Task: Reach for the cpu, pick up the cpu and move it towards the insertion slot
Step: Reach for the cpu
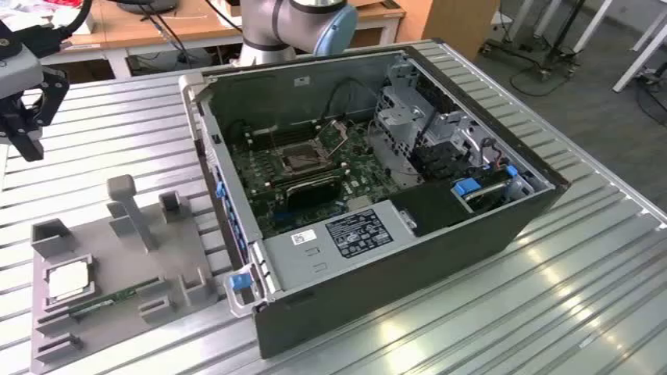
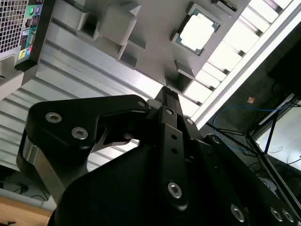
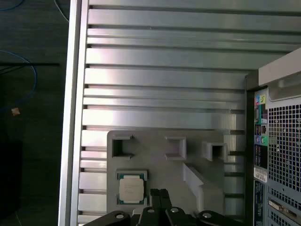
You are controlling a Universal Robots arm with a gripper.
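Note:
The cpu (image 1: 68, 281) is a pale silvery square chip lying flat in a pocket of the grey holder block (image 1: 183, 246), at the exterior view's lower left. Both wrist views show the cpu (image 2: 197, 32) (image 3: 130, 189) below and just beyond the fingertips. My gripper (image 1: 28, 150) hangs high over the table at the exterior view's far left, well above and apart from the chip. Its black fingers (image 2: 165, 101) meet at their tips with nothing between them. The insertion slot (image 1: 302, 156) is the metal-framed socket on the green board inside the open computer case (image 1: 344, 242).
A green memory stick (image 1: 105, 301) lies on the holder block beside the cpu. Upright grey posts (image 1: 125, 207) rise from the block. The ribbed metal table (image 1: 583, 297) ends close to the block's outer side (image 3: 74, 117). The arm's base (image 1: 287, 31) stands behind the case.

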